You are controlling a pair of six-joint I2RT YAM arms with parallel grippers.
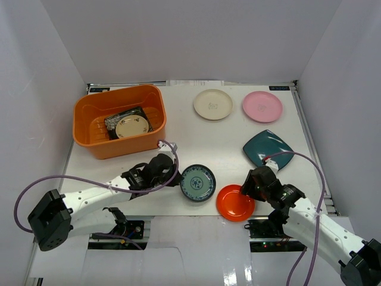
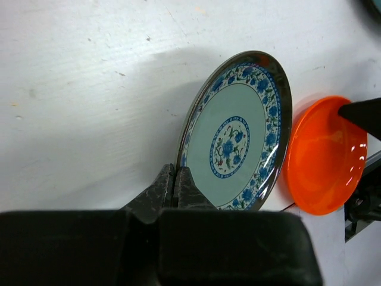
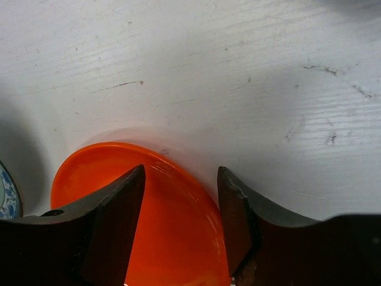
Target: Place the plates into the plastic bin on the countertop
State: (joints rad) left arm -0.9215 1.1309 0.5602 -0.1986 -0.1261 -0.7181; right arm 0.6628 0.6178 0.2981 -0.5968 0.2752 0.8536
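Note:
The blue-patterned plate [image 1: 197, 182] is tilted up off the countertop [image 1: 202, 140], and my left gripper [image 1: 177, 178] is shut on its left rim. In the left wrist view the gripper [image 2: 174, 177] pinches the rim of this plate [image 2: 233, 138]. The red-orange plate [image 1: 234, 202] lies flat just to its right. My right gripper [image 1: 246, 188] is open at that plate's right edge. In the right wrist view the gripper [image 3: 181, 171] straddles the rim of the red-orange plate [image 3: 172, 229], one finger over the dish and one outside. The orange plastic bin [image 1: 89, 110] stands at the back left.
In the bin lie a black floral square plate [image 1: 140, 112] and a beige round plate [image 1: 132, 127] on it. A cream plate [image 1: 212, 104] and a pink plate [image 1: 262, 106] lie at the back. A teal square plate [image 1: 268, 147] lies behind my right gripper. White walls surround the countertop.

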